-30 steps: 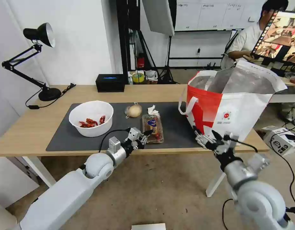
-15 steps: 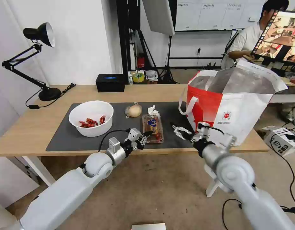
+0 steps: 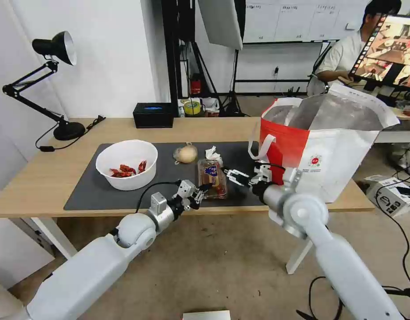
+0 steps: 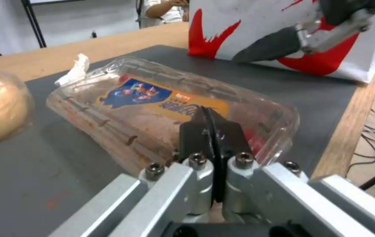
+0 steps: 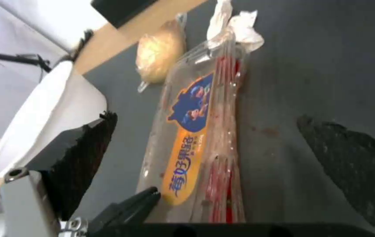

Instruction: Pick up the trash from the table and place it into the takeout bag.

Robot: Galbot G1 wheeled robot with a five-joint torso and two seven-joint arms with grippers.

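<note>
Clear tray (image 3: 212, 178) between both grippers

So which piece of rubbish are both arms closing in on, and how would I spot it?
Find the dark grey mat on the long wooden table, left of the red-and-white takeout bag. Near the mat's front edge lies a clear plastic tray, with the left gripper and right gripper on either side. Unlike the white bowl, tan bundle and tissue, it is see-through with a blue-and-orange label.

A black desk lamp (image 3: 53, 53) stands at the far left, its base beside a trailing cable. A small black box (image 3: 153, 114) sits at the far edge, centre. A cardboard box (image 3: 393, 195) lies on the floor, right.
</note>
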